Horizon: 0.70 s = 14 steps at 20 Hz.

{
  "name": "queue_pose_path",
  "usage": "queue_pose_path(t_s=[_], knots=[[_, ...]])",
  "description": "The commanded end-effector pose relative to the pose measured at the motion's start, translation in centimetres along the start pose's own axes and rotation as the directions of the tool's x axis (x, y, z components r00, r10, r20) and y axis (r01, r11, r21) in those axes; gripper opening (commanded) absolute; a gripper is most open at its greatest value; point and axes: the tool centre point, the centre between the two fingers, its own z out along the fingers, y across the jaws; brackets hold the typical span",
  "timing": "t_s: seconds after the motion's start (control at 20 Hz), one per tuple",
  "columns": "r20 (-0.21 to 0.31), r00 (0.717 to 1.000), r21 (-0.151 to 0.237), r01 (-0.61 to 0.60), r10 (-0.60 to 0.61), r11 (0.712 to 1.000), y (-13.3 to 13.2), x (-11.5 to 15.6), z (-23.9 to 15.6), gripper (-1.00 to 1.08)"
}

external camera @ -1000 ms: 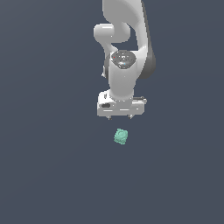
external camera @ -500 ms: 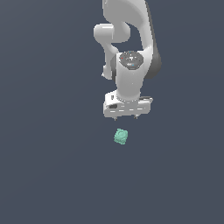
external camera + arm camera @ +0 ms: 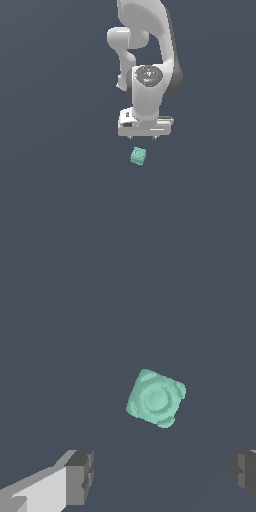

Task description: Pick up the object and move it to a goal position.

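Note:
The object (image 3: 138, 156) is a small mint-green bumpy blob lying on the dark grey floor, just below the white arm's hand in the exterior view. In the wrist view the object (image 3: 155, 398) shows as a squarish lump with a round boss on top. My gripper (image 3: 142, 137) hovers above and slightly behind it, not touching. It is open: in the wrist view the gripper (image 3: 162, 476) has its two grey fingertips (image 3: 80, 477) far apart with nothing between them, and the object lies beyond the gap.
A plain dark grey surface (image 3: 60, 190) stretches all around. The white arm (image 3: 150, 60) rises above the gripper. No goal marker shows.
The hand has shifted towards the exterior view's right and lower, closing in above the object. The object has not moved.

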Motion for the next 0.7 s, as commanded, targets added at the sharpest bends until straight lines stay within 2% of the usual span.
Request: queue_pose_path(t_s=[0.0,0.2,0.65], knots=[[-0.001,0.999,-0.003,-0.044,0.044,0.999,0.1,0.3,0.7,1.00],[-0.006,0.991,-0.009,-0.134,0.134,0.991,0.4,1.0,2.1,1.00],[-0.022,0.950,-0.023,-0.313,0.313,0.949,1.1,2.3,5.0,1.00]])
